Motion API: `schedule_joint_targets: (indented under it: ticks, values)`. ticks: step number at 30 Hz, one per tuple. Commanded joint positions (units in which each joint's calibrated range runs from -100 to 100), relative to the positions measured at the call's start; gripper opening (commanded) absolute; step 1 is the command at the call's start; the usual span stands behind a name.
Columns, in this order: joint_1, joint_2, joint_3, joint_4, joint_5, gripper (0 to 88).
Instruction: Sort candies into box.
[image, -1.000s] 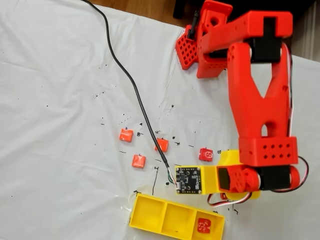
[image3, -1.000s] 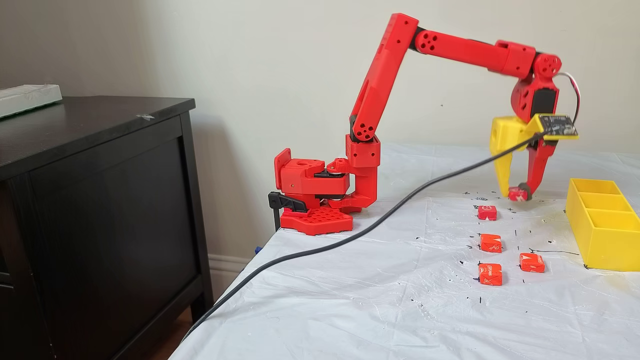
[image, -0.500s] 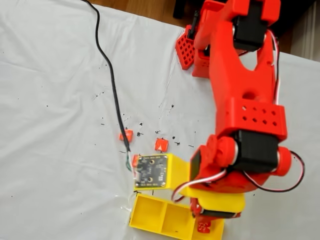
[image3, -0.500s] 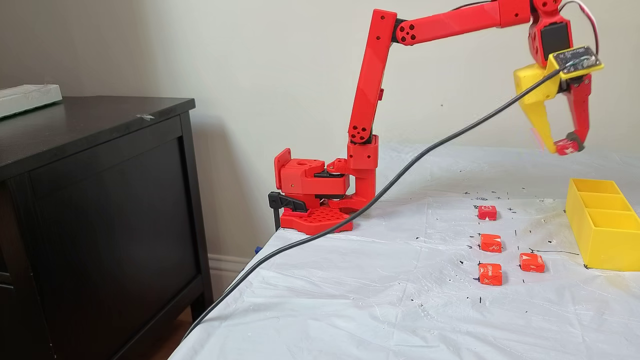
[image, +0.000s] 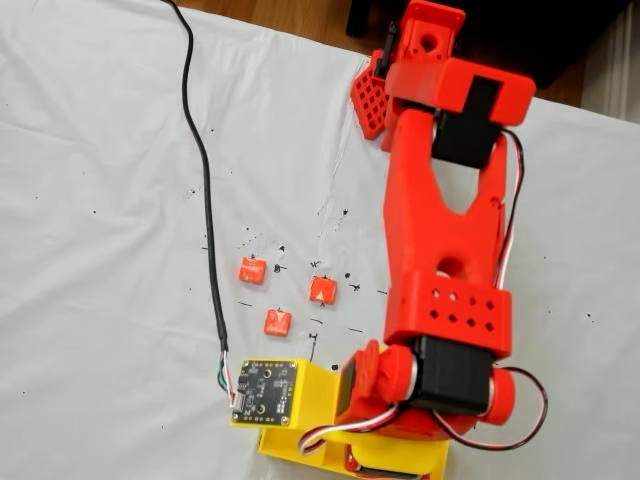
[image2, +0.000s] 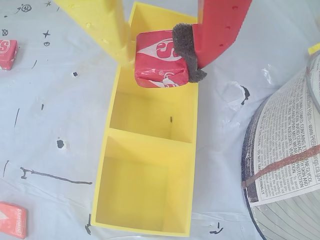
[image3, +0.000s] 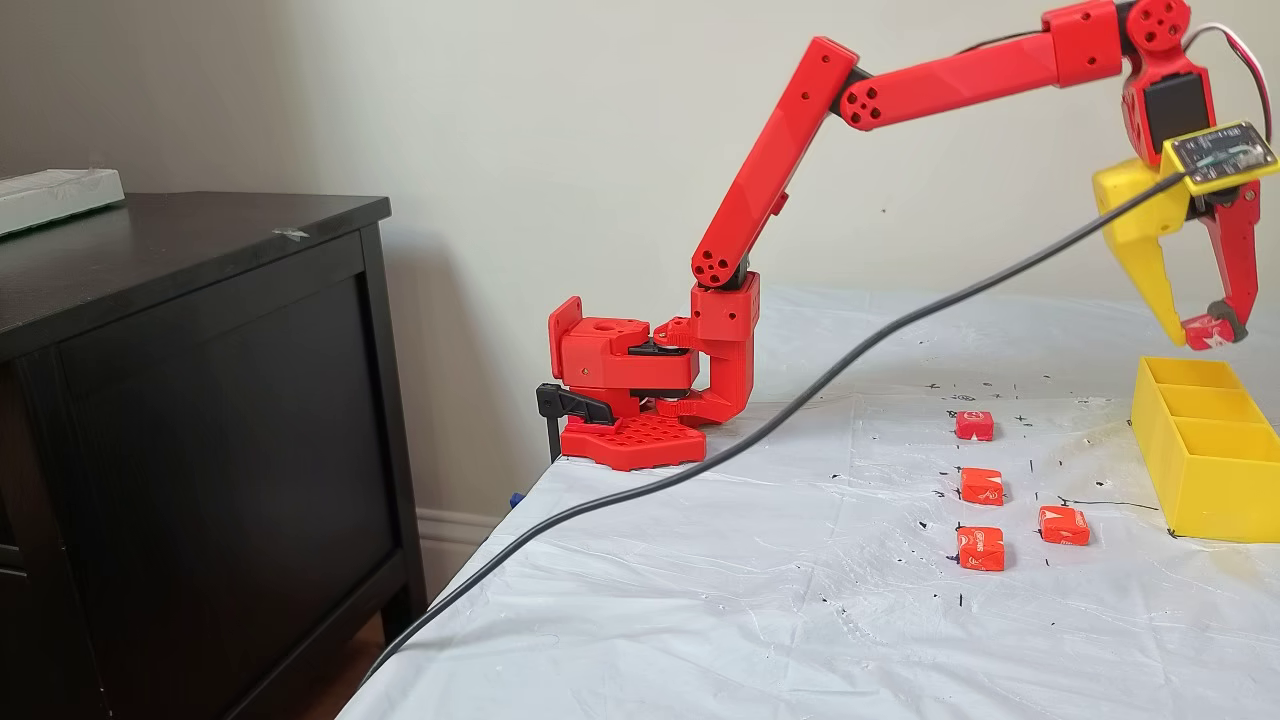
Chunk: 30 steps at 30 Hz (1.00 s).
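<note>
Three compartments run along the yellow box (image2: 150, 165), the biggest task piece here, stiff-walled; the two I see into are empty. Beside it stands a round paper-wrapped thing (image2: 285, 165), close enough to clip if I swing wide. My gripper (image2: 161, 56) hangs above the far compartment, jaws pinched on one candy (image2: 160, 59), held flat side to flat side. It looks light, soft and slick in its wrapper. Four candies (image3: 979, 487) lie loose on the white sheet (image3: 750, 560), well apart from the box.
</note>
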Motion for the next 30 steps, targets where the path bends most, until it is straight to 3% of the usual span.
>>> schedule_joint_targets:
  ticks: [1, 8, 16, 26, 29, 30]
  values:
    - [-0.65, -1.07, -6.53, -0.65, 0.44, 0.2]
    - [-0.92, 0.12, -6.62, -0.73, 0.83, 2.0]
    - [-1.37, -0.9, -4.71, -0.57, 1.42, 42.7]
    - [-1.83, -4.04, -1.34, -0.65, 1.56, 42.0]
    - [-2.01, -6.33, 1.3, -0.73, 1.61, 38.7]
    - [-2.19, -8.79, 4.31, -0.73, 1.71, 33.5]
